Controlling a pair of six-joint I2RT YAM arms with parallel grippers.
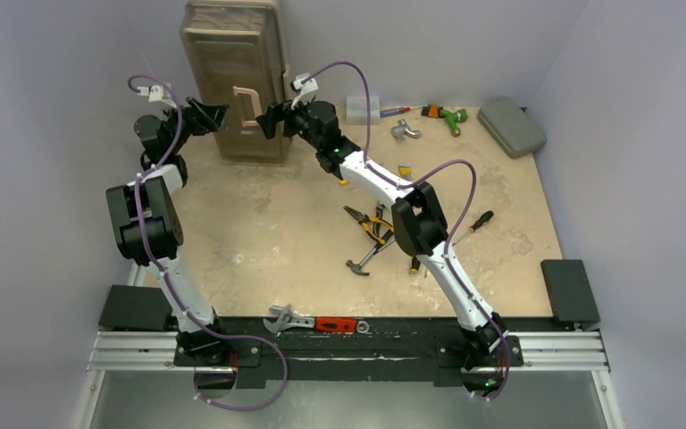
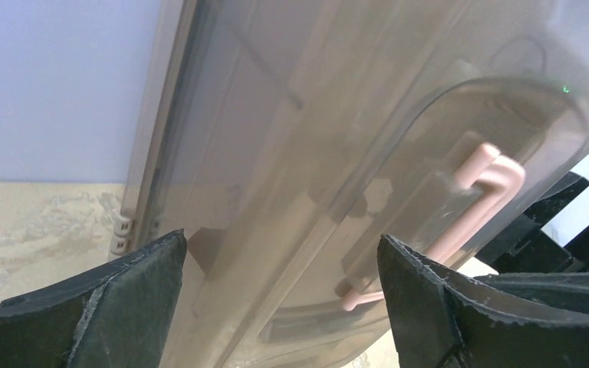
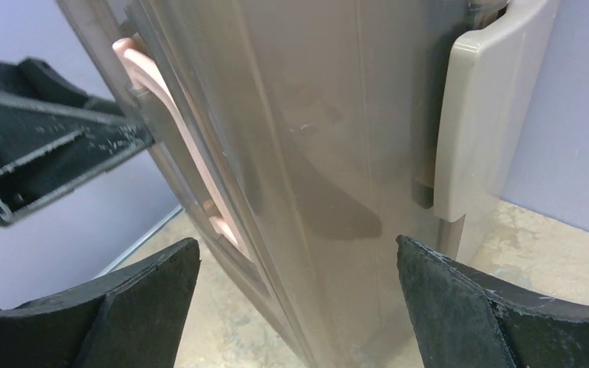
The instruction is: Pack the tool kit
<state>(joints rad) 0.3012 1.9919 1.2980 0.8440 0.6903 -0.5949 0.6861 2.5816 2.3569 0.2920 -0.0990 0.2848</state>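
Nearest me, at 6 o'clock on the table [image 1: 259,232] edge, lies a red-handled wrench [image 1: 314,323]. Farther in, toward 4 o'clock, pliers [image 1: 363,223] and a hammer [image 1: 368,256] lie close together, with a screwdriver [image 1: 481,221] out at 3. Beyond, at 11 o'clock, my left gripper [image 1: 216,116] and right gripper [image 1: 269,121] face each other across the toolbox [image 1: 232,54], which stands on end by the back wall. Both have their fingers spread wide, clamping nothing, and the box's body lies beyond each gap. Its pink handle [image 1: 248,105] sits between them. At 2 o'clock lies a grey-green case [image 1: 511,126].
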